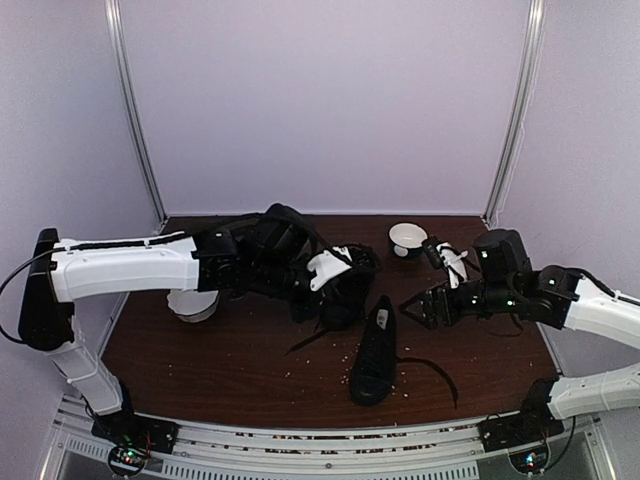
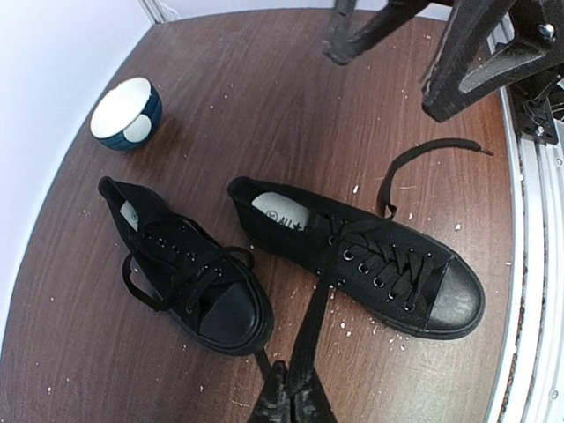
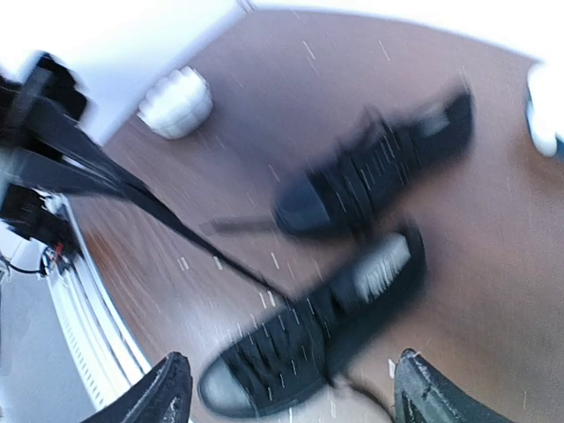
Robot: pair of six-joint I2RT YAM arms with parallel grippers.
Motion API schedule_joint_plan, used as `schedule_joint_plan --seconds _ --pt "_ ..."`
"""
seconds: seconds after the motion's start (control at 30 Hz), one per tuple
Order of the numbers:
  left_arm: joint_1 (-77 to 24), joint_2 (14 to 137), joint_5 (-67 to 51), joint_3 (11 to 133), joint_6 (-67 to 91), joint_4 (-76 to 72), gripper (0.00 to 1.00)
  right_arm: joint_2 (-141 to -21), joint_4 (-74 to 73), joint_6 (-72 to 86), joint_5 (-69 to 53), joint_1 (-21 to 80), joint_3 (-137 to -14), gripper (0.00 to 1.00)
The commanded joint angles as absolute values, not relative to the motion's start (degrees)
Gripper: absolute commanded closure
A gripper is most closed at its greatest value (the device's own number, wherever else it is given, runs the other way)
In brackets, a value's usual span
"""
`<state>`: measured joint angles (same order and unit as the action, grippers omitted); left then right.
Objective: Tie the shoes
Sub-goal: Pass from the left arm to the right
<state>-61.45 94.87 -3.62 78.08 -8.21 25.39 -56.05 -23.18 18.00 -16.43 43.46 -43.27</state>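
Two black shoes (image 2: 189, 286) lie side by side in the middle of a brown table (image 1: 250, 370), with a white bowl (image 1: 407, 238) behind them. The left gripper (image 2: 289, 397) is clamped tight on a taut lace (image 2: 308, 326) from the shoe nearer the right arm. The right gripper (image 3: 291, 357) hangs above, jaws spread wide, holding nothing.

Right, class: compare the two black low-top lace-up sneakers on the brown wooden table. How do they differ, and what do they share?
The front black sneaker, nearer the near edge of the brown wooden table, has one lace running taut into the shut left pincer; the rear black sneaker has laces looped slack across its top. The rear black sneaker sits closer to the blue-and-white bowl than the front one. Both are black, untied and upright.
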Motion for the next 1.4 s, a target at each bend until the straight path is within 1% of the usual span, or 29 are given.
schedule_joint_plan --seconds 0.0,0.13,0.27,0.43,0.63,0.7,0.77,0.9,0.97,1.03,1.23,1.37 --pt "-61.55 89.69 -5.08 74.62 -9.71 16.97 1.0 -52.97 1.83 10.87 -15.5 45.79 -36.84 0.22" --pt "-61.52 87.73 -6.5 71.38 -9.91 13.95 1.0 -51.6 15.85 7.57 -12.59 47.52 -29.78 0.24" --pt "-61.61 89.99 -9.61 72.38 -8.01 14.85 1.0 -53.59 22.72 6.51 -8.16 48.83 -26.38 0.27" --pt "-61.91 89.05 -10.32 70.15 -7.01 12.04 1.0 -59.7 20.96 4.53 -9.0 50.92 -28.69 0.27" --pt "-62.83 91.85 -10.14 71.58 -6.63 13.81 1.0 -67.06 24.64 -2.29 -13.99 54.14 -28.74 0.32" --pt "-62.84 93.35 -9.4 72.57 -6.54 15.13 1.0 -69.22 21.52 -4.57 -14.64 54.4 -30.71 0.35" --pt "-62.84 93.89 -8.84 72.54 -6.65 15.3 1.0 -70.65 19.68 -6.67 -14.8 54.41 -32.01 0.42" --pt "-62.84 93.89 -7.97 71.46 -6.82 13.93 1.0 -71.33 20.05 -8.1 -14.85 54.4 -31.75 0.54" --pt "-62.84 93.81 -7.98 71.62 -6.87 13.97 1.0 -71.0 21.93 -8.75 -14.05 54.34 -30.36 0.59" --pt "-62.84 93.52 -8.47 71.27 -7.09 13.49 1.0 -70.98 23.82 -9.18 -13.6 54.37 -29.49 0.61" --pt "-62.84 91.99 -9.85 69.97 -6.99 11.56 1.0 -73.86 25.68 -9.13 -13.5 53.86 -30.18 0.61" --pt "-62.84 91.89 -10.51 69.43 -6.61 10.81 1.0 -74.88 26.25 -8.45 -13.98 53.04 -30.69 0.66"
